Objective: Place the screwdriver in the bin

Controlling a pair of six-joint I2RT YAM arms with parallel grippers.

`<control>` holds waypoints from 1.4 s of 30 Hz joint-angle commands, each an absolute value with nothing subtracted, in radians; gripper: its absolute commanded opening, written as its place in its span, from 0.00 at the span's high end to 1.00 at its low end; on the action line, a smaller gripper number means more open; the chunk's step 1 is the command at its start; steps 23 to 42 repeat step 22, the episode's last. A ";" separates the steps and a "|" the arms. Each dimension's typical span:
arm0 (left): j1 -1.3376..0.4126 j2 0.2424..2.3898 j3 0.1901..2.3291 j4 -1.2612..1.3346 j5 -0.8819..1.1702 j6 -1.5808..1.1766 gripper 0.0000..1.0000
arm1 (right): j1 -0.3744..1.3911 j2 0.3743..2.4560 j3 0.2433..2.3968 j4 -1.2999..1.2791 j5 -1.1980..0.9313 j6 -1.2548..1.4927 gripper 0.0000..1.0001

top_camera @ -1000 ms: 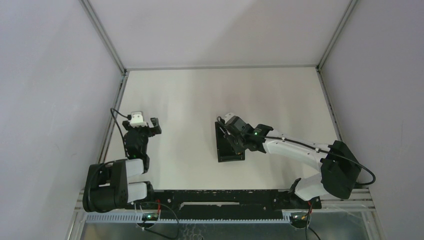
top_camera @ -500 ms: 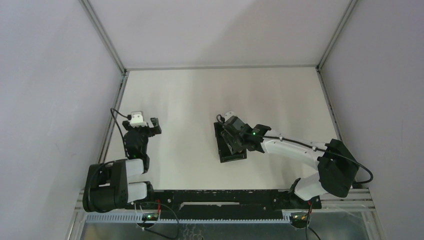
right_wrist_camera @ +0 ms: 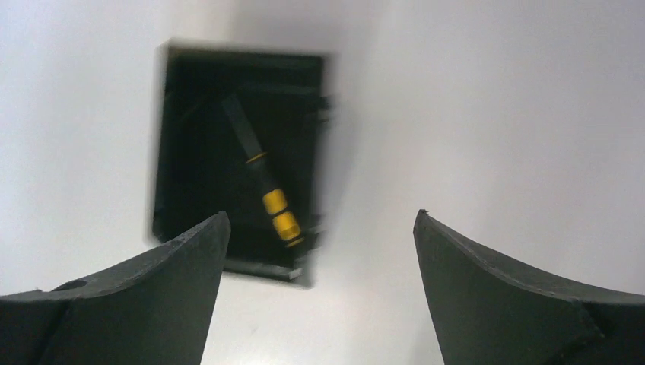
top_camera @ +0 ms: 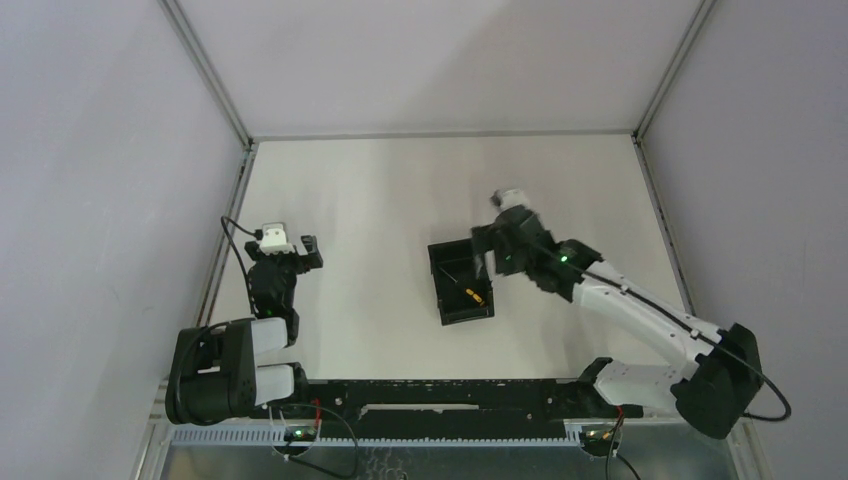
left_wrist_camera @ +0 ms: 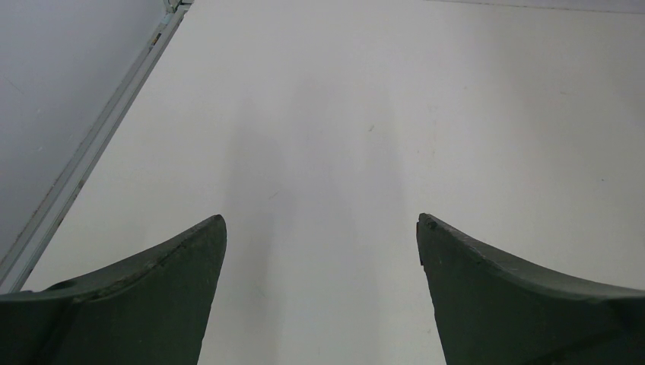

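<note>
The small black bin [top_camera: 443,297] stands mid-table, and the screwdriver [top_camera: 471,293] with its yellow and black handle lies inside it. The right wrist view shows the bin [right_wrist_camera: 175,152] blurred at upper left with the screwdriver [right_wrist_camera: 275,211] lying diagonally on its floor. My right gripper [top_camera: 488,252] [right_wrist_camera: 319,220] hangs open and empty just right of the bin. My left gripper [top_camera: 298,252] [left_wrist_camera: 321,220] stands open over bare table at the left, nothing between its fingers.
Grey walls and metal frame rails [top_camera: 238,185] enclose the white table [top_camera: 380,190]. The arm bases and a black rail [top_camera: 440,395] run along the near edge.
My right gripper has opened, let go of the screwdriver into the bin, and pulled up and to the right, away from the bin. The left arm has stayed still.
</note>
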State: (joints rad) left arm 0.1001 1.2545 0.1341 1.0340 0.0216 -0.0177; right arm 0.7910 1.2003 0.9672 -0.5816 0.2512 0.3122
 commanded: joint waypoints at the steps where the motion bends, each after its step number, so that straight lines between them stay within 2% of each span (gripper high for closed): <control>1: 0.098 1.243 0.178 1.063 0.013 -0.002 0.00 | 0.523 1.136 0.971 -0.646 0.282 0.321 0.01; 7: 0.098 1.243 0.179 1.063 0.013 -0.002 0.00 | 0.146 1.086 0.971 -0.646 0.296 0.259 0.00; 13: 0.098 1.243 0.179 1.063 0.014 -0.002 0.00 | -0.047 1.062 0.971 -0.643 0.292 0.245 0.00; 42: 0.098 1.244 0.179 1.063 0.013 -0.002 0.00 | -0.054 1.032 0.953 -0.609 0.267 0.229 0.00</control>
